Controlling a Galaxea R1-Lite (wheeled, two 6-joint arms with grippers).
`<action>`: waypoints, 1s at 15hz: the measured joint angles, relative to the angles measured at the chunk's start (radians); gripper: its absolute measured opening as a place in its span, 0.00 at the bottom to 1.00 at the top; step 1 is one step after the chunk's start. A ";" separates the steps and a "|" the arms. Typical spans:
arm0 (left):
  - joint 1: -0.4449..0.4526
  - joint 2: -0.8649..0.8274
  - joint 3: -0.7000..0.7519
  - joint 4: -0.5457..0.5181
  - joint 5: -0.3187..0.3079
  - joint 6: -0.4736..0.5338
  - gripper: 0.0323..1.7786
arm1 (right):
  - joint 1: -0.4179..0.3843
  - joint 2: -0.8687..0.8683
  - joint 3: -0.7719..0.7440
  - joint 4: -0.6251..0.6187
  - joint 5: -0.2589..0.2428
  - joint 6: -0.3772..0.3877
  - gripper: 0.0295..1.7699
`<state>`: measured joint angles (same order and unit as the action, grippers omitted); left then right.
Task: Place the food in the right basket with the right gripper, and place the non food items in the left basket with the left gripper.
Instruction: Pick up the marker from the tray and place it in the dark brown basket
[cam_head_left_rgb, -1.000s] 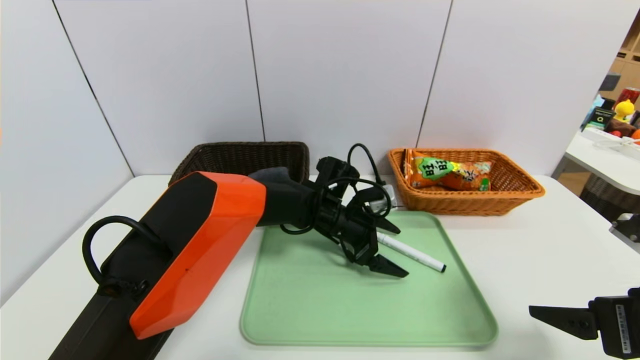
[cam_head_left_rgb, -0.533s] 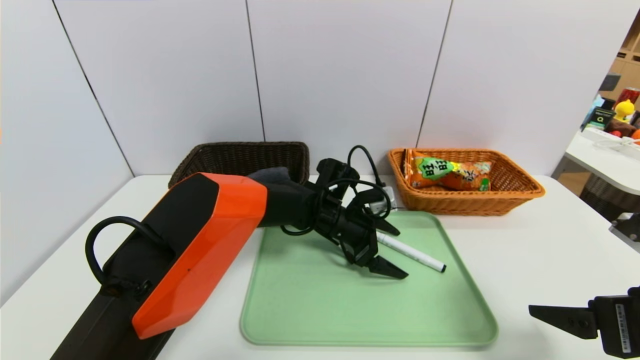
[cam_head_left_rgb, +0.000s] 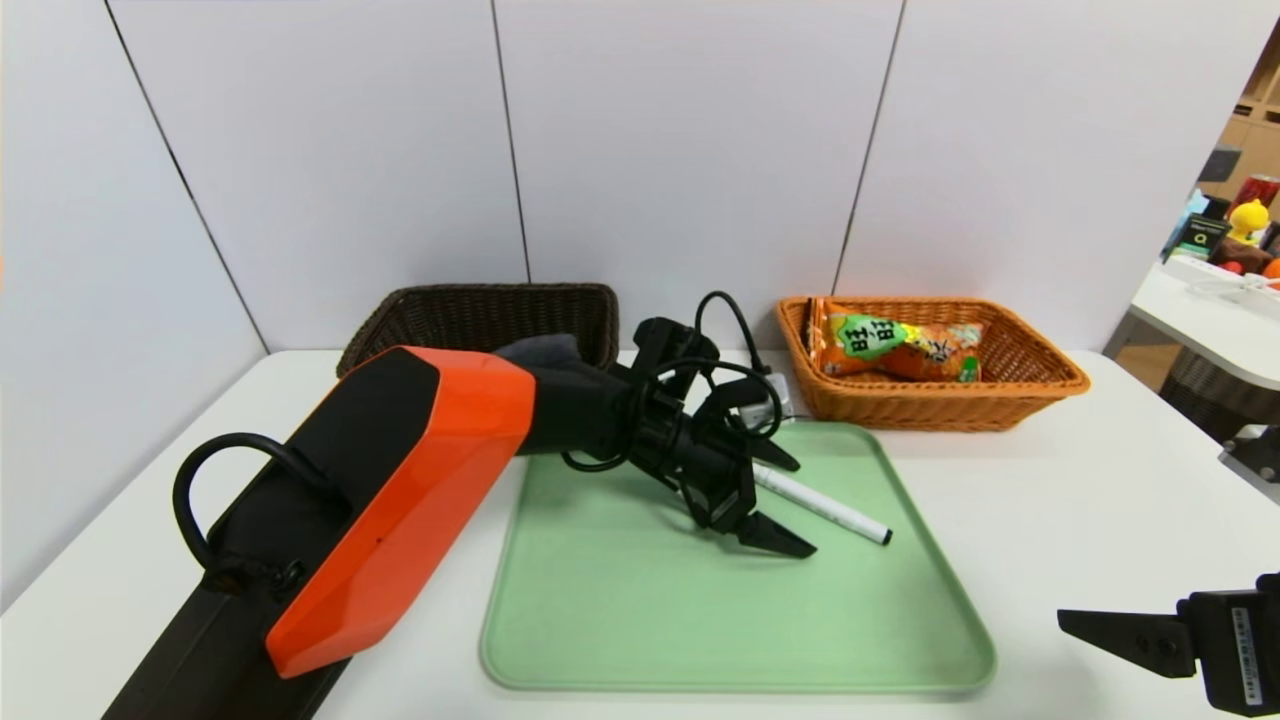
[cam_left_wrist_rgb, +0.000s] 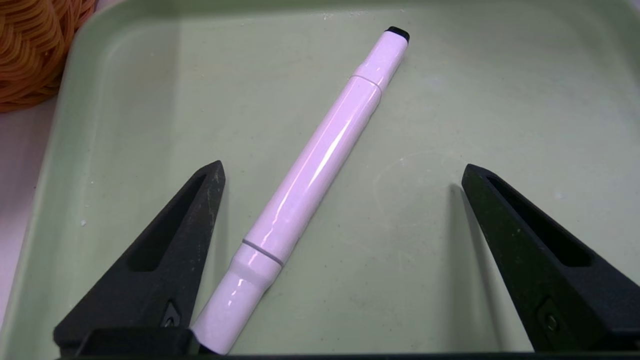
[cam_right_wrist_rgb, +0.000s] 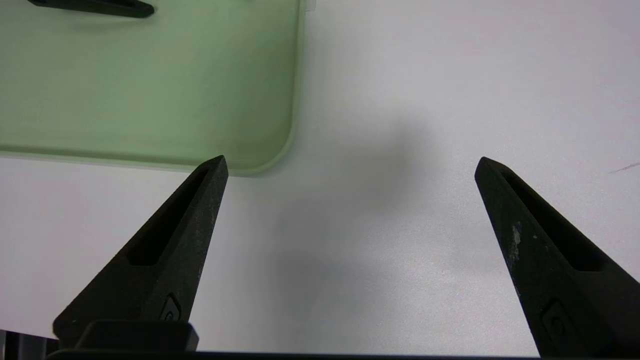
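Note:
A slim white marker with a black tip lies slantwise on the green tray. My left gripper, on the orange-shelled arm, hovers low over its far left end, open. In the left wrist view the marker lies between the spread fingers of the left gripper, close to one of them, untouched. The orange snack bag lies in the orange-tan right basket. A dark grey cloth shows behind the left arm at the dark brown left basket. My right gripper is open over bare table near the tray's front right corner.
A white plug block with a black cable sits between the baskets at the tray's far edge. White wall panels stand right behind the baskets. A side table with assorted items is at the far right.
The left arm has crept forward very slightly. The marker, the baskets and the right gripper have not moved.

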<state>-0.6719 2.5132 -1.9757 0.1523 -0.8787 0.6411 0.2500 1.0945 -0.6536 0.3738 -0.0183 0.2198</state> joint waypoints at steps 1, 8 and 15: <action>0.000 0.001 0.000 -0.002 0.000 0.001 0.89 | 0.000 0.000 0.000 0.000 0.000 0.000 0.96; -0.001 0.018 -0.001 -0.031 0.002 0.001 0.37 | 0.000 -0.001 -0.002 0.000 0.000 0.000 0.96; 0.000 0.004 0.000 -0.026 0.005 0.001 0.10 | 0.000 -0.001 0.000 0.000 0.006 0.000 0.97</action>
<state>-0.6719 2.5174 -1.9753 0.1264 -0.8736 0.6417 0.2500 1.0938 -0.6538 0.3736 -0.0123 0.2202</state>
